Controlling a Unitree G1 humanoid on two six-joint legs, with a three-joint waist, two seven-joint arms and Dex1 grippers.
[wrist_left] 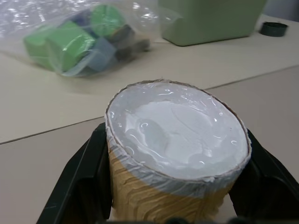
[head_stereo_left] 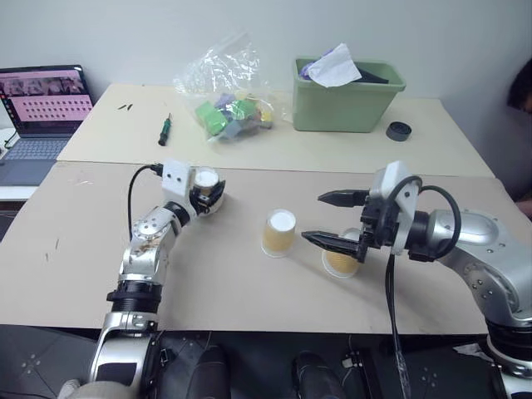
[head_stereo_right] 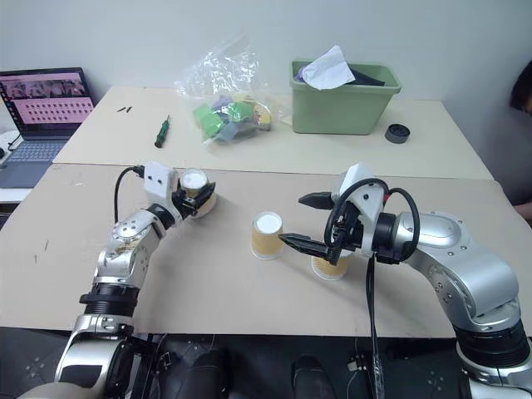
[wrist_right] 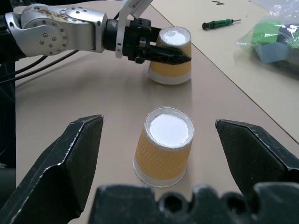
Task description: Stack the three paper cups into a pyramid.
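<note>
Three small tapered ribbed paper cups stand upside down on the near table: the left cup (head_stereo_left: 206,189) between the left gripper's (head_stereo_left: 209,197) fingers, the middle cup (head_stereo_left: 278,233) free, the right cup (head_stereo_left: 342,259) just beside it under the right gripper (head_stereo_left: 331,219). Behind, on the far table, lie a screwdriver (head_stereo_left: 165,130), a clear plastic bag of blocks (head_stereo_left: 226,104) and, to its right, a rectangular plastic bin (head_stereo_left: 345,94).

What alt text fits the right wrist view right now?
The open right gripper frames an upside-down paper cup on the tan table. Beyond it, the left gripper clasps a second inverted cup; a green screwdriver lies farther back.
</note>
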